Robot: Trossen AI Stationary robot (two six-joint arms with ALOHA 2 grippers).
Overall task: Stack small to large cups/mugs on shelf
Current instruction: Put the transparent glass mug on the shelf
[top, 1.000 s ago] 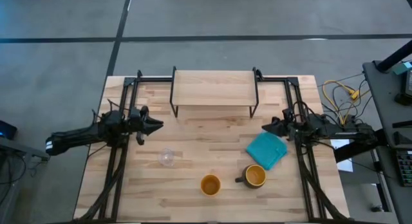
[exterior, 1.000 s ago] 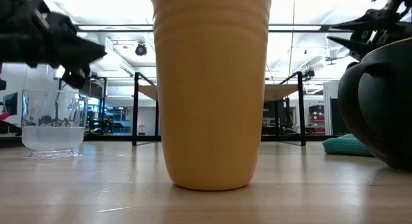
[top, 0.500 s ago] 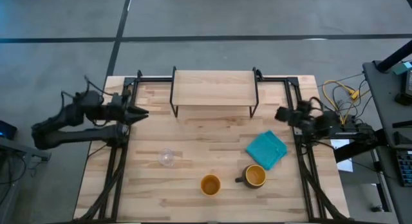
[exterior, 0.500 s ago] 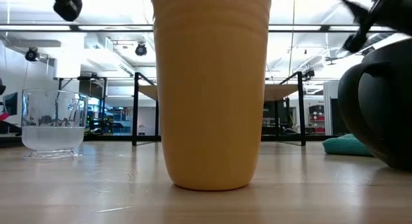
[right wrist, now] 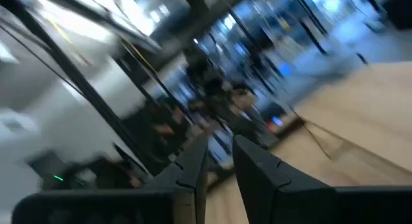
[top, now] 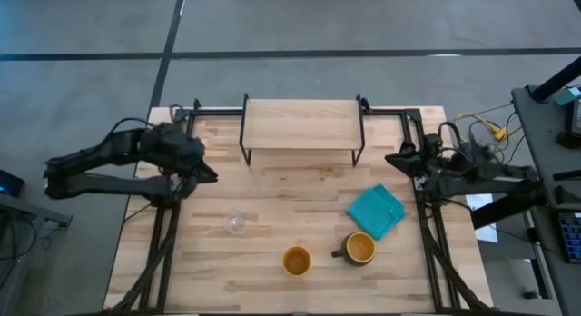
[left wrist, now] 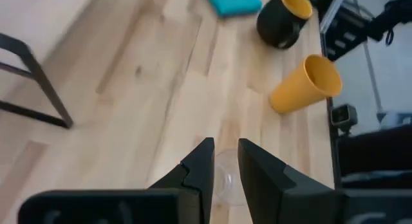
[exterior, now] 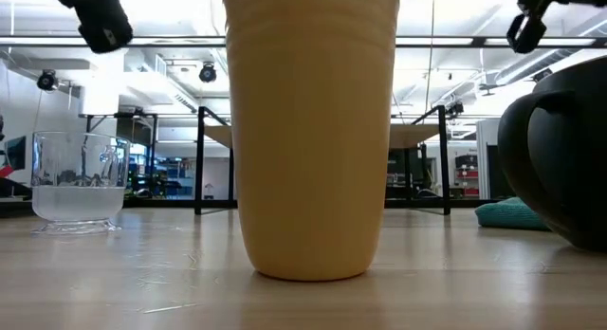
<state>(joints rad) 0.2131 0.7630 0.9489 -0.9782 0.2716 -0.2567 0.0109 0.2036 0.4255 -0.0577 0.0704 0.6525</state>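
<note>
The small clear cup [top: 235, 222] [exterior: 78, 183] stands upright on its base on the tabletop, left of centre. The handleless yellow-orange cup [top: 297, 260] [exterior: 313, 131] and the dark handled mug [top: 359, 249] [exterior: 560, 159] stand upright near the table's near edge. The shelf [top: 301, 123] stands on black legs at the far edge with nothing on it. My left gripper [top: 204, 171] [left wrist: 225, 143] hangs slightly open above the table's left part, beyond and slightly left of the clear cup [left wrist: 225, 179]. My right gripper [top: 392, 160] [right wrist: 221, 143] is slightly open, raised at the right side, beyond the teal cloth.
A teal cloth [top: 377, 212] [exterior: 512, 213] lies folded on the table, just beyond the mug. Black frame rails [top: 172, 243] run along both table sides. Bare wood lies between the shelf and the cups. Cables [top: 481, 134] sit off the table's right edge.
Both grippers have risen out of the low view's middle height and drawn back toward their own table sides. The left arm has folded and its gripper has tipped down toward the table. The cups, mug and cloth have stayed in place.
</note>
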